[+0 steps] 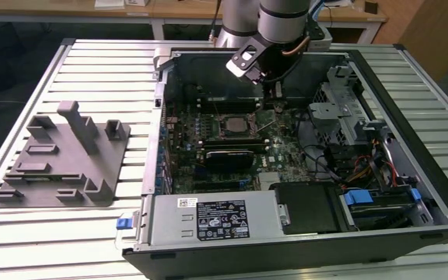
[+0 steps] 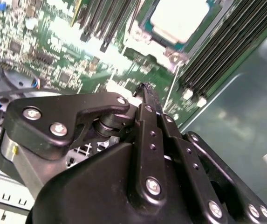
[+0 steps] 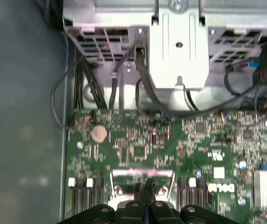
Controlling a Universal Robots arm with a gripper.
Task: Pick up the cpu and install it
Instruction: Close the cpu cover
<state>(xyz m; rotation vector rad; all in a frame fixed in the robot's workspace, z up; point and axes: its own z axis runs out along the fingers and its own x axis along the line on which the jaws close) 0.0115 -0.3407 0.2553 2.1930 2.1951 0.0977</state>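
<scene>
The cpu (image 1: 233, 123) is a small silvery square lying in its socket on the green motherboard (image 1: 282, 154) inside the open computer case. The second wrist view shows its pale metal top (image 2: 179, 17) framed by the socket's metal bracket. My gripper (image 1: 275, 104) hangs over the board just to the exterior view's right of the socket. Its black fingers (image 2: 148, 100) are pressed together with nothing between them. In the first wrist view the fingertips (image 3: 138, 188) meet over the metal socket frame (image 3: 142, 176).
The case walls (image 1: 161, 116) ring the board. A metal drive cage (image 1: 340, 108) and loose cables (image 1: 329, 157) stand to the exterior view's right, with the power supply (image 1: 208, 219) in front. A grey plastic fixture (image 1: 60, 157) sits on the slatted table (image 1: 100, 70).
</scene>
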